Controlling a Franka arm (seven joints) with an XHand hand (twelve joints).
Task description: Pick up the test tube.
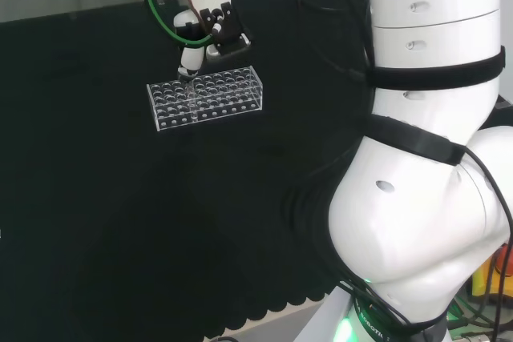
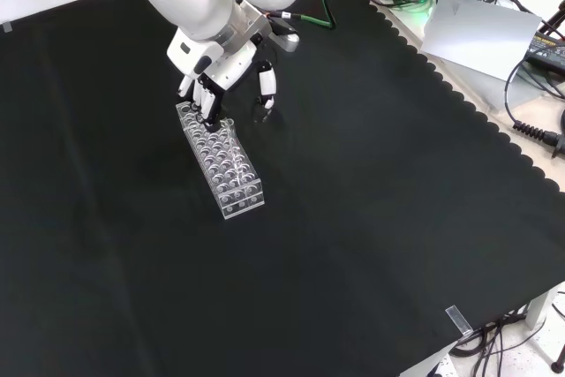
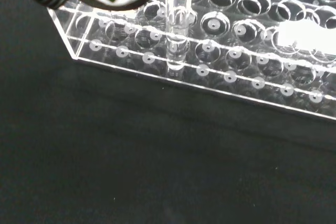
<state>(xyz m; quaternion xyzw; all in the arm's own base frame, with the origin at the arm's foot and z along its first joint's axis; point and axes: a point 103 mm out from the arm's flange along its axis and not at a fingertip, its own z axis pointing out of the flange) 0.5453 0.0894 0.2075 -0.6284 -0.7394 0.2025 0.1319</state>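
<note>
Looking across the desk [image 2: 371, 218] with its black cloth cover, I see the big white arm link [image 1: 425, 198] bulking at the right of my head view. Next in size is the clear plastic rack [image 1: 206, 98] of round holes, lying on the cloth near the far side in the head view and running lengthwise down from the upper left in the front view. Over one end of that rack hangs the black and white robot hand [image 2: 216, 86], its fingers [image 2: 208, 105] pointing down at the rack's top. Smallest is the clear glass test tube [image 3: 178, 19], standing upright in a hole near the rack's edge, its rounded bottom down inside the rack. The robot hand sits right above the tube, but I cannot tell whether its fingers are closed round it.
</note>
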